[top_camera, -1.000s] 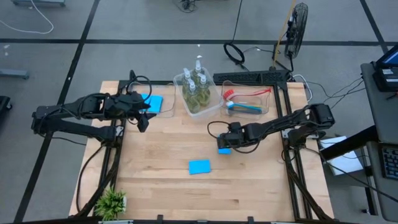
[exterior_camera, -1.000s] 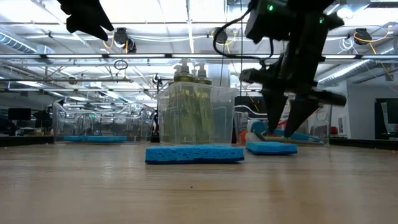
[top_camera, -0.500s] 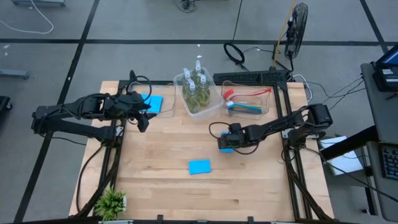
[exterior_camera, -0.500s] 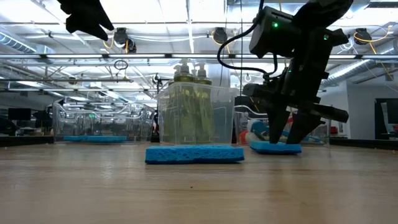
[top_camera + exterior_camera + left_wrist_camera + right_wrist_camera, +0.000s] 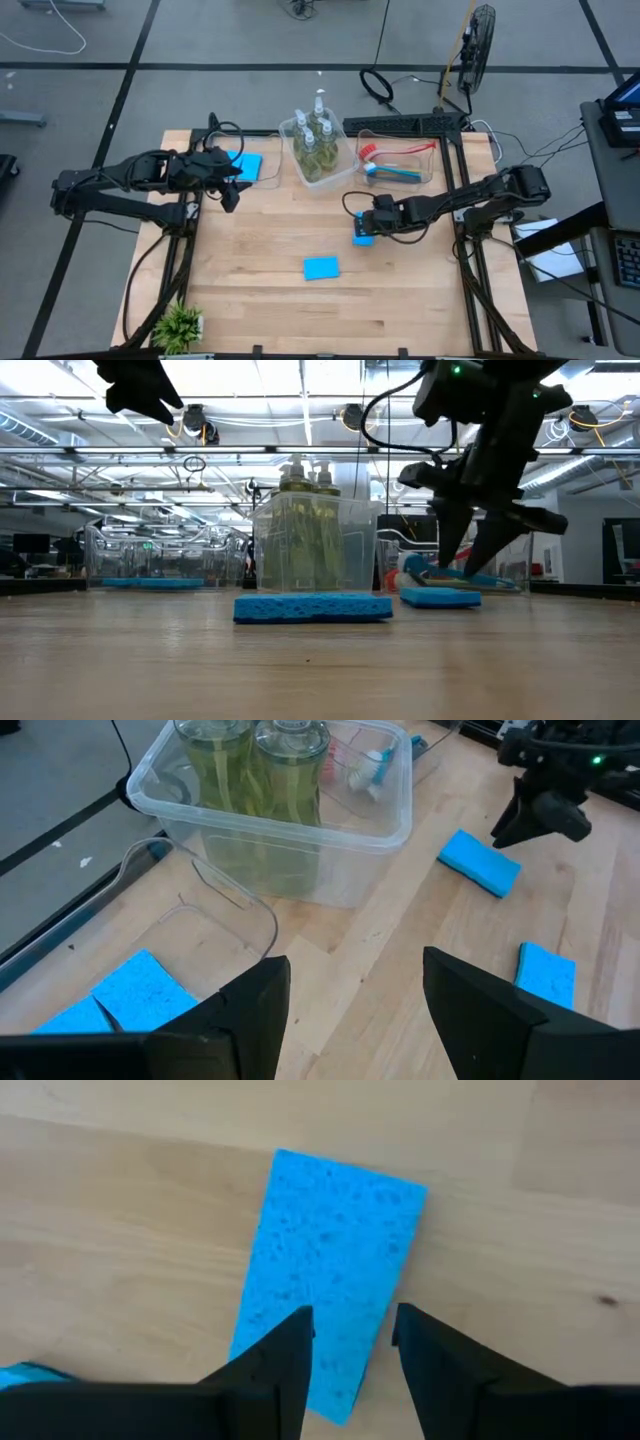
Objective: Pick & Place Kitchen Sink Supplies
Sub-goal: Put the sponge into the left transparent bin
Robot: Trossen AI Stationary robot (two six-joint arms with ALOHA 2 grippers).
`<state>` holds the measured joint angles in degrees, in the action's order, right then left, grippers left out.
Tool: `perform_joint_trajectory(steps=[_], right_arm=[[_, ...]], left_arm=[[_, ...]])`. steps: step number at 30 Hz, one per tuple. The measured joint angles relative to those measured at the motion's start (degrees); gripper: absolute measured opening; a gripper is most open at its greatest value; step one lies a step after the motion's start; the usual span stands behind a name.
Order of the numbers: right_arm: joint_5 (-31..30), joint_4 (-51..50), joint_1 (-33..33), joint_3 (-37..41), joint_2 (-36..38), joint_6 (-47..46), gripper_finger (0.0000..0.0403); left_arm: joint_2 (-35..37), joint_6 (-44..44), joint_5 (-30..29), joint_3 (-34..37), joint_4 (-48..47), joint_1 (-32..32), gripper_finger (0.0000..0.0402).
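A light-blue sponge [image 5: 362, 239] lies flat on the table right of centre. My right gripper [image 5: 366, 226] hangs just above it, open, pointing down. In the right wrist view the sponge [image 5: 330, 1280] shows past the gripper [image 5: 352, 1342]. In the low view the gripper [image 5: 466, 567] is clear of the sponge [image 5: 440, 598]. A second sponge [image 5: 321, 267] lies nearer the table's near edge. My left gripper [image 5: 230, 188] waits open, raised beside the far-left tub [image 5: 262, 178] that holds two sponges [image 5: 246, 165]. Pump bottles [image 5: 316, 140] stand in the middle tub and brushes [image 5: 395, 170] lie in the right tub.
The three clear tubs stand in a row along the far edge: sponge tub, bottle tub [image 5: 345, 168], brush tub [image 5: 428, 175]. A small potted plant [image 5: 180, 324] sits at the near-left corner. Bare wood [image 5: 250, 250] lies between the arms.
My right gripper dipped until its fingertips reached the sponge, then rose clear of it and shifted slightly toward the table's right edge. The sponge stayed flat on the table.
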<state>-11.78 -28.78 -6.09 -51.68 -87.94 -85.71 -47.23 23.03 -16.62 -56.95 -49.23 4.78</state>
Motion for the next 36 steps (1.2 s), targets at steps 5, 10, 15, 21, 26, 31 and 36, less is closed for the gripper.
perform_joint_trajectory(steps=[5,10,15,21,26,31,36], right_arm=[[0.0,-0.2,0.0,1.1,0.0,-0.5,0.0137],[0.0,2.0,0.6,4.2,0.0,-0.6,0.0137],[-0.2,11.9,0.7,8.9,0.0,-2.3,0.0137],[-0.4,13.6,0.7,9.9,0.1,-2.7,0.0137],[-0.3,14.2,0.7,10.0,0.7,-2.3,0.0137],[0.0,16.6,0.0,10.0,0.7,-2.2,0.0137],[-0.2,17.5,0.0,9.9,0.7,-2.1,0.0137]], left_arm=[[0.0,0.0,0.0,0.0,0.0,0.0,0.023],[0.0,0.0,0.0,0.0,0.0,0.0,0.023],[0.0,0.0,0.0,0.0,0.1,0.0,0.023],[0.0,-0.1,-0.1,0.0,2.1,0.0,0.023],[0.0,-0.1,-0.1,0.0,3.6,0.0,0.023],[0.0,0.7,0.0,0.0,3.6,0.0,0.023],[0.0,1.1,0.0,0.0,3.6,0.0,0.023]])
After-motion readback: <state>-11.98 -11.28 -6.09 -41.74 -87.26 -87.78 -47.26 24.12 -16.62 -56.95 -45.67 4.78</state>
